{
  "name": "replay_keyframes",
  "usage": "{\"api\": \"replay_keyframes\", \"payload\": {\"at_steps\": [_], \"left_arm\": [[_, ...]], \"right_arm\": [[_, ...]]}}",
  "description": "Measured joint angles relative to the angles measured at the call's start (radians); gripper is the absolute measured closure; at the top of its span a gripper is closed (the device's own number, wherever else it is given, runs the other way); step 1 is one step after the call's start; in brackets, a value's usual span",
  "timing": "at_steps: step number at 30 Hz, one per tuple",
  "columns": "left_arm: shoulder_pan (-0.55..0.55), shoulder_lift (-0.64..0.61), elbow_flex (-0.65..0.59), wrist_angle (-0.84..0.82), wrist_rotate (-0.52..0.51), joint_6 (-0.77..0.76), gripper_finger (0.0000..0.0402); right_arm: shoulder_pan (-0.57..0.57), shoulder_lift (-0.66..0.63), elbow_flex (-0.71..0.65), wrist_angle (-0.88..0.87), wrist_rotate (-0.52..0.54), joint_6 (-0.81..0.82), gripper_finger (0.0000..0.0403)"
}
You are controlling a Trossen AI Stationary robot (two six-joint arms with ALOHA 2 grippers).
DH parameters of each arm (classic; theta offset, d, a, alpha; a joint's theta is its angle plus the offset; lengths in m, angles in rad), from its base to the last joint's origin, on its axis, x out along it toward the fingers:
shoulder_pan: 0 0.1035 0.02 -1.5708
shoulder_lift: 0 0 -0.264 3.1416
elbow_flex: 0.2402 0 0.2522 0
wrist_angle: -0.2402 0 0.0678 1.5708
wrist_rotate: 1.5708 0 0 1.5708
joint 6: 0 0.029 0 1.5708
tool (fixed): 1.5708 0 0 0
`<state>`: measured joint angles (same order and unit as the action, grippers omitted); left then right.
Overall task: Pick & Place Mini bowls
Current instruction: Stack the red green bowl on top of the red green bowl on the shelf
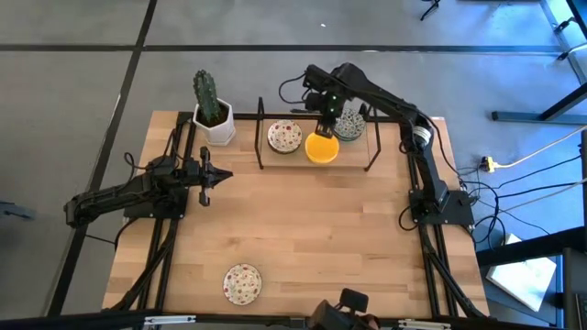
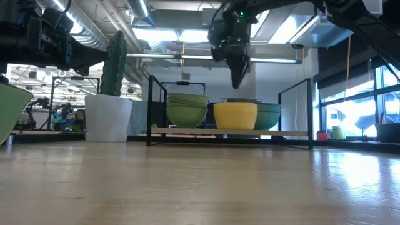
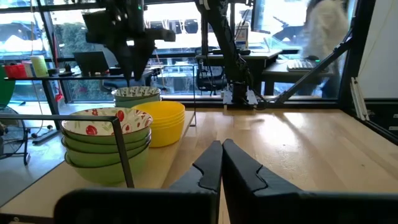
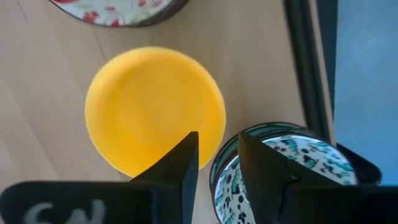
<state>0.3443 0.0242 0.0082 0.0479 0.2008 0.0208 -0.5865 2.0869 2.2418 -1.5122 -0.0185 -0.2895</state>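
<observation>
Three stacks of mini bowls stand side by side on a low black-framed rack [image 1: 260,136] at the table's far side: red-speckled [image 1: 284,137], plain yellow [image 1: 322,148] and green-blue patterned [image 1: 348,124]. My right gripper [image 4: 217,146] hangs open above them, pointing down, over the gap between the yellow stack [image 4: 152,106] and the green-blue stack [image 4: 292,155], with nothing between its fingers. In the low view it [image 2: 239,81] is well clear of the yellow stack [image 2: 235,115]. One more red-speckled bowl [image 1: 242,282] sits alone near the front edge. My left gripper [image 1: 220,176] waits shut at the left.
A cactus in a white hexagonal pot [image 1: 213,110] stands at the far left, beside the rack. The rack's upright black posts [image 2: 149,109] rise on either side of the stacks. Bare wooden tabletop [image 1: 312,229] stretches between the rack and the lone bowl.
</observation>
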Motion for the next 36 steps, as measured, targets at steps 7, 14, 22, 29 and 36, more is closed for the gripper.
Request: {"api": "replay_keyframes", "payload": {"at_steps": [7,14,22,29,36], "left_arm": [[0.0,0.0,0.0,0.0,0.0,0.0,0.0394],[0.0,0.0,0.0,0.0,0.0,0.0,0.0396],[0.0,0.0,0.0,0.0,0.0,0.009,0.0395],[0.0,0.0,0.0,0.0,0.0,0.018,0.0399],[0.0,0.0,0.0,0.0,-0.001,0.019,0.0397]], "right_arm": [[0.001,-0.001,0.072,-0.011,0.0,0.017,0.029],[0.085,-0.147,0.104,0.229,-0.218,-0.038,0.0346],[0.156,-0.463,0.104,0.503,-0.423,0.014,0.039],[0.215,-0.738,0.104,0.387,-0.329,0.08,0.0397],[0.346,-0.934,-0.009,0.263,-0.108,0.221,0.0399]]}}
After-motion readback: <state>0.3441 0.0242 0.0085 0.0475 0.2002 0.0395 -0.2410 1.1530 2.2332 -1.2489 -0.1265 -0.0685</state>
